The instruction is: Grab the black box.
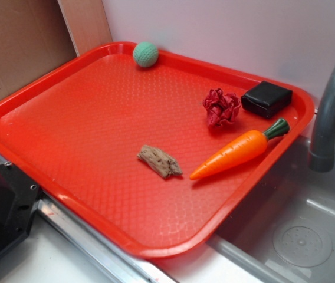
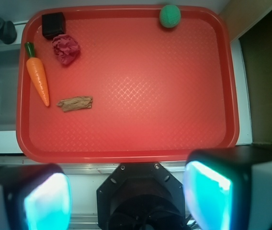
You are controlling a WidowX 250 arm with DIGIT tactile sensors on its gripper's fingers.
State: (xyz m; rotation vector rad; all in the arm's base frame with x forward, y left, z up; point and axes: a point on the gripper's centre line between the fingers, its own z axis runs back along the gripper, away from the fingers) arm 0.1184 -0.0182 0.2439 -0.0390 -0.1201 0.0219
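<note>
End effector (image 2: 126, 196) at the near edge of the red tray (image 2: 126, 143), fingers spread wide, nothing between them. On the tray, nearest first: brown bark-like scrap (image 2: 74, 103), toy carrot (image 2: 38, 76), crumpled red wad (image 2: 65, 49), possibly foil. Black box (image 2: 53, 25) sits in the far corner by the grey faucet (image 1: 332, 106), just beyond the wad. Green ball (image 2: 169, 16) at the opposite far corner.

red tray (image 1: 67, 130), carrot (image 1: 238, 152), green ball (image 1: 145, 54)

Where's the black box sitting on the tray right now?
In the wrist view the black box lies in the red tray's far-left corner, beside the crumpled red ball and above the carrot's green top.
</note>
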